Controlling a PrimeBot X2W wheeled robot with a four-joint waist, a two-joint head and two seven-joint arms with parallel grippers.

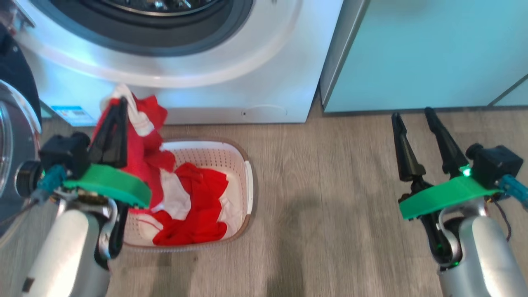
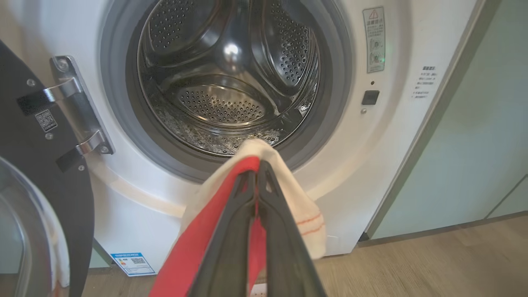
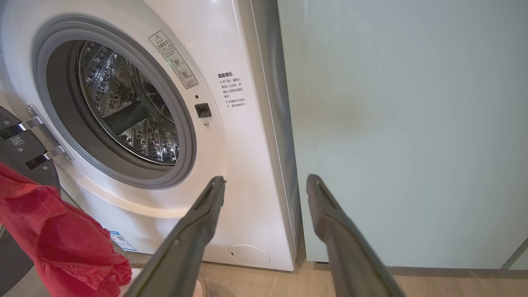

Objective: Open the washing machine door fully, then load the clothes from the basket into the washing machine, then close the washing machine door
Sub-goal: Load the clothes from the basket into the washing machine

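While most of the bright red and white clothes [image 1: 198, 198] lie in the cream-white perforated plastic basket [image 1: 248, 177] on the floor [image 1: 330, 185] before the white front-loading washing machine [image 1: 255, 86], the left end effector [image 1: 119, 108] is clamped on a lifted end of them, below the mouth of the steel drum [image 2: 222, 103]. The black-rimmed round door [image 2: 37, 173] stands swung aside. The right end effector [image 1: 412, 115] gapes, holding nothing.

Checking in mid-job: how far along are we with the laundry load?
Done: the door is swung open. In hand: the left gripper is shut on the red and white clothes, held up before the washing machine, with part of the fabric trailing in the basket. Left: the drum looks empty, so the clothes must go in and the door be closed. The right gripper hangs open, holding nothing.
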